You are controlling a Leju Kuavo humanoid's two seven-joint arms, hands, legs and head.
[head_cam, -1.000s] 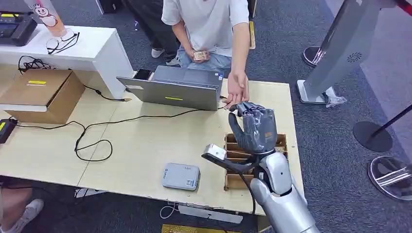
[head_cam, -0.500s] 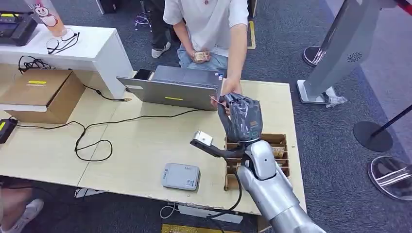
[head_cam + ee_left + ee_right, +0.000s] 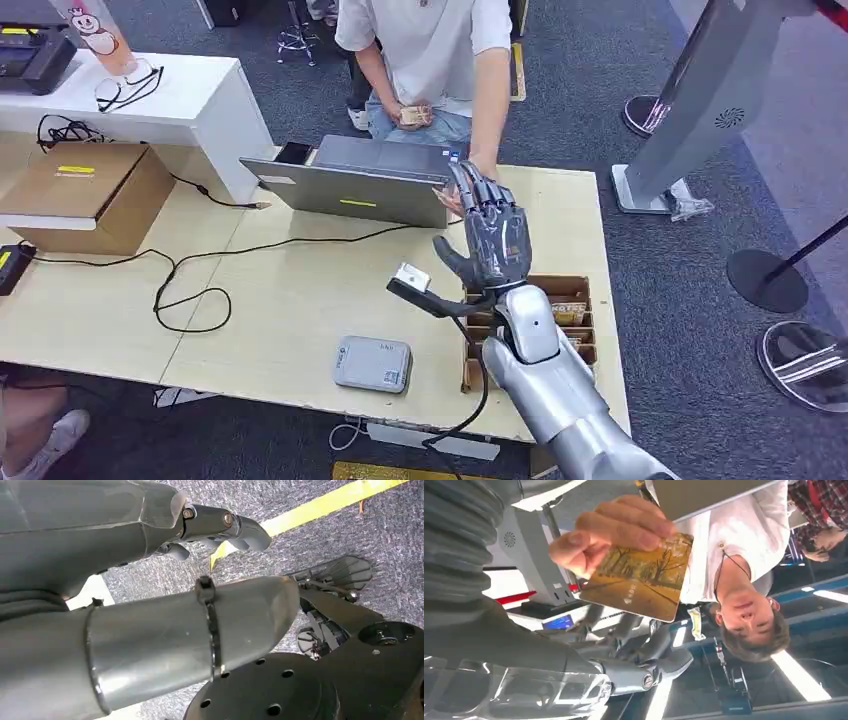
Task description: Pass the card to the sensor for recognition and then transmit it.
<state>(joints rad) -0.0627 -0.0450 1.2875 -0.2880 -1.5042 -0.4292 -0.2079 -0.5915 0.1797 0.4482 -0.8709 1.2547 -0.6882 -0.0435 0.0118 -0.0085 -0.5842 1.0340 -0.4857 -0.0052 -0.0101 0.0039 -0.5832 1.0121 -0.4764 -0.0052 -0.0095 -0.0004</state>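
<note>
desk [image 3: 300, 300]: pale wood, laptop [image 3: 360, 180] at far edge | floor: dark carpet | right robot hand [image 3: 492, 235]: spread | person's hand [image 3: 614, 530] holds card [image 3: 641, 577] | left robot hand [image 3: 220, 527]: cannot tell

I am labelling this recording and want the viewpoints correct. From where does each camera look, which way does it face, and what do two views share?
Head view: high on the body, looking forward and down at the table; the right hand is raised by the laptop.
Left wrist view: behind the left hand, facing carpet.
Right wrist view: behind the right hand, facing the card.
Shared: head and right wrist views both show the person's hand.
</note>
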